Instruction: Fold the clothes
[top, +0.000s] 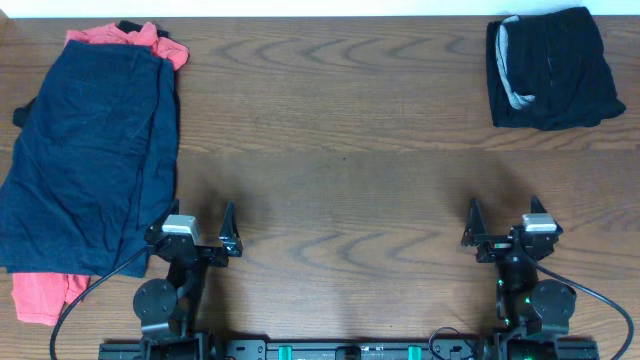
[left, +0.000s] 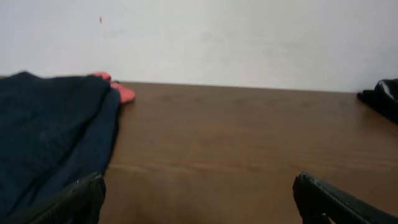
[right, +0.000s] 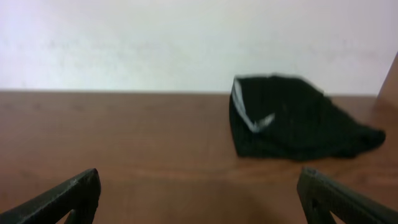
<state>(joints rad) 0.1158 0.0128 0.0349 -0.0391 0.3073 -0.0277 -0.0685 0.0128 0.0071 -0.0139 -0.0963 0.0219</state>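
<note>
A pile of dark navy shorts (top: 95, 160) lies on the left of the table, over coral-red garments that show at its far end (top: 130, 40) and near end (top: 45, 295). The navy pile also shows in the left wrist view (left: 50, 130). A folded black garment with grey lining (top: 550, 68) sits at the far right; it also shows in the right wrist view (right: 292, 121). My left gripper (top: 190, 235) is open and empty just right of the navy pile's near corner. My right gripper (top: 505, 230) is open and empty near the front edge, well short of the black garment.
The brown wooden table (top: 340, 150) spreads between the two piles. A pale wall (left: 217, 37) rises behind its far edge. Cables run from both arm bases at the front edge.
</note>
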